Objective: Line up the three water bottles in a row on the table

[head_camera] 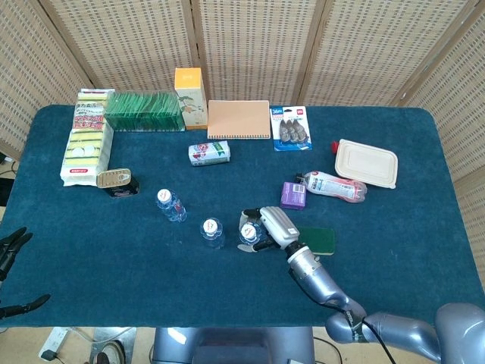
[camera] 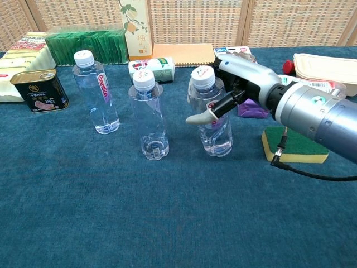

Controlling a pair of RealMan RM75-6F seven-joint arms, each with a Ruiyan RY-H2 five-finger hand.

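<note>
Two of the three clear water bottles with white caps stand upright on the blue table. The left bottle (camera: 97,95) (head_camera: 170,205) and the middle bottle (camera: 149,116) (head_camera: 212,232) stand free. My right hand (camera: 237,84) (head_camera: 267,226) grips the third bottle (camera: 211,114) (head_camera: 248,232) just right of the middle one, its base a little above the cloth. My left hand (head_camera: 10,250) hangs off the table's left edge, its fingers apart and holding nothing.
A green and yellow sponge (camera: 294,144) lies right of the held bottle, with a purple box (head_camera: 293,194) behind it. A tin can (camera: 39,89), a small drink can lying on its side, a notebook (head_camera: 239,119), a beige lidded container (head_camera: 367,162) and sponge packs (head_camera: 86,144) sit further back.
</note>
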